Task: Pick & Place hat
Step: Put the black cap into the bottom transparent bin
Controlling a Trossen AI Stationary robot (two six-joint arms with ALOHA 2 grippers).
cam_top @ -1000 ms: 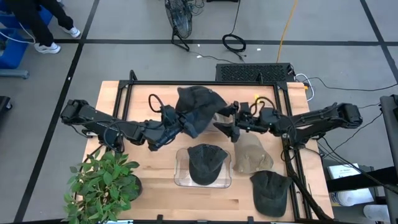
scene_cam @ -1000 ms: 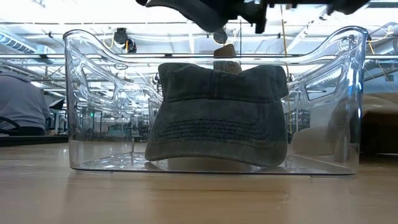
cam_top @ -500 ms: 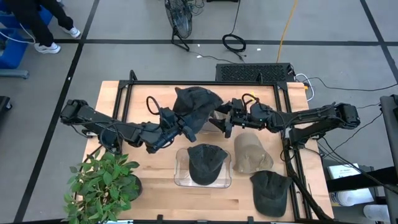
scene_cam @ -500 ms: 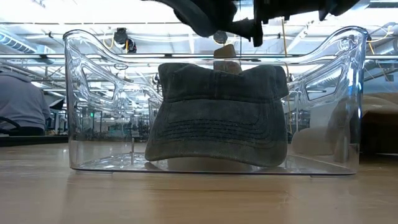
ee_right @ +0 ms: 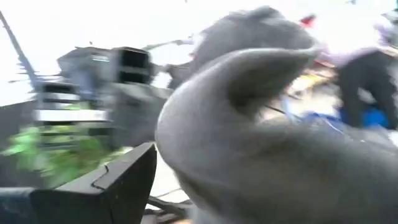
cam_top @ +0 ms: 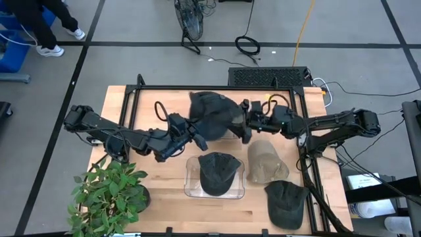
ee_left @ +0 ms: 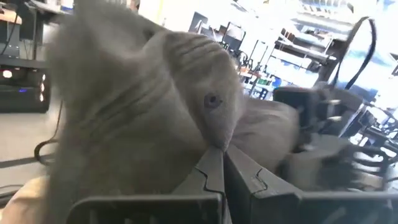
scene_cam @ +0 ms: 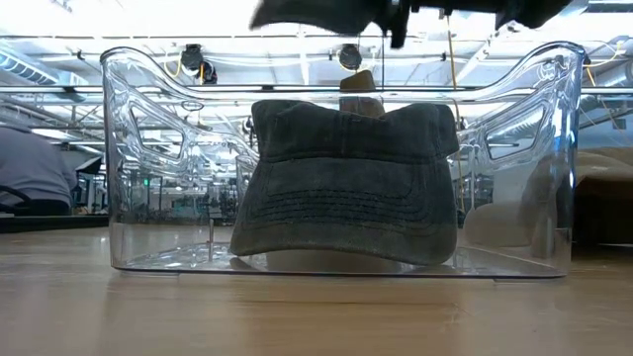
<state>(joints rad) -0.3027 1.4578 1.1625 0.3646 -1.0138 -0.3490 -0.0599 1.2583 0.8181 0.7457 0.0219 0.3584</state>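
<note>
A dark grey cap [cam_top: 214, 113] hangs in the air above the table's far middle, held by my left gripper [cam_top: 192, 136], which is shut on it. In the left wrist view the cap's crown [ee_left: 155, 93] fills the picture above the shut fingers [ee_left: 219, 163]. My right gripper [cam_top: 245, 126] is at the cap's right edge. Its wrist view shows one finger [ee_right: 118, 180] standing wide to the side, with the cap [ee_right: 261, 124] bulging into the gap and hiding the other finger. A second dark cap [cam_top: 218, 171] sits in a clear bin [cam_top: 191, 187]. My left gripper pinches a fold of the cap's cloth [ee_left: 214, 140] between its two fingers, coming level from the table's left. The cap is lifted clear of the table and stands up and away from the fingers toward the right arm. Whether my right gripper touches the cap, I cannot tell.
A tan cap [cam_top: 266, 161] lies right of the bin and another dark cap [cam_top: 286, 201] lies near the table's front right. A potted plant [cam_top: 108, 194] stands at the front left corner. A black frame [cam_top: 135, 99] borders the far part of the table.
My right gripper has barely moved and is still beside the held cap. The cap has risen and swung toward the right arm, so in the low view it has almost left the top of the picture. My left gripper has stayed shut on it.
</note>
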